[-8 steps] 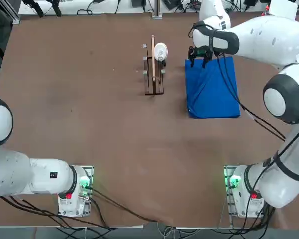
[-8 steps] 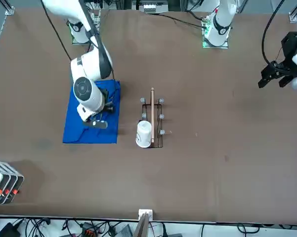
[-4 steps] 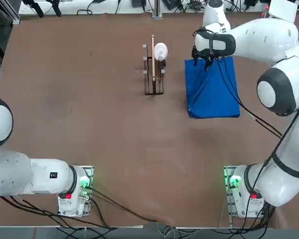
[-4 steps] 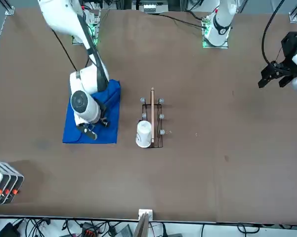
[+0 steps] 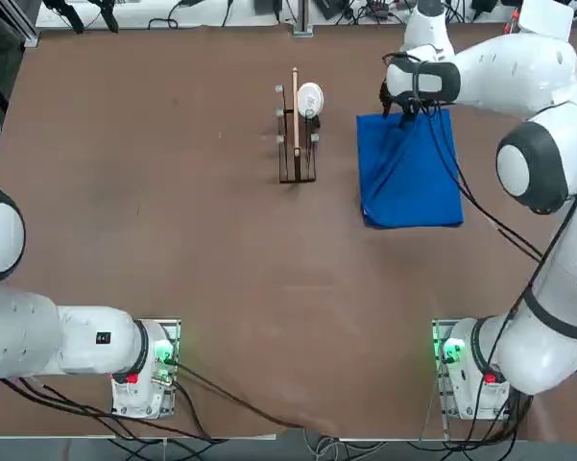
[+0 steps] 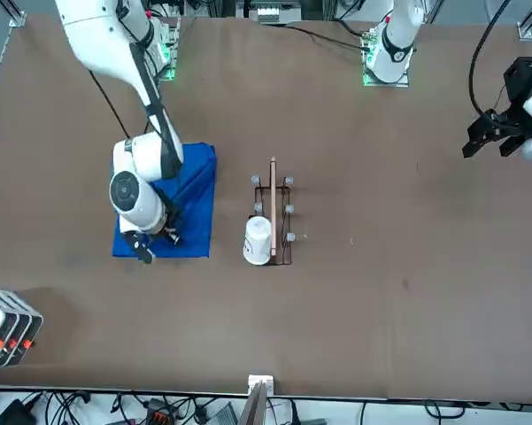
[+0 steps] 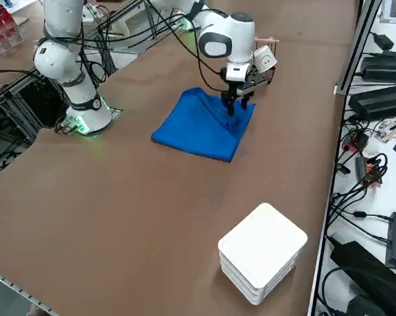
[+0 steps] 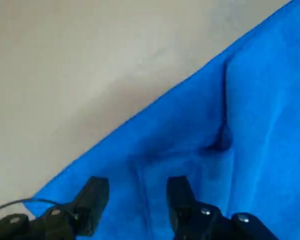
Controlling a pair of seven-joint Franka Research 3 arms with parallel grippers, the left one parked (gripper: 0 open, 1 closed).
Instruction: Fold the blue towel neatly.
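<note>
Directly beneath the right jaws [image 8: 135, 202], parted with a gap and grasping nothing, the blue towel [image 5: 410, 173] lies on the bench [image 5: 173, 192].

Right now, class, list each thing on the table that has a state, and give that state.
Blue towel: lying flat on the table, creased, not neatly folded.
Right gripper: fingers apart, over the towel's far edge, holding nothing.
White cup: upside down on the small rack.

obstacle: wooden rack [image 5: 296, 134] with white cup [image 5: 310, 98] beside blue towel [image 5: 410, 173] | free: bare table [image 5: 173, 211] elsewhere
</note>
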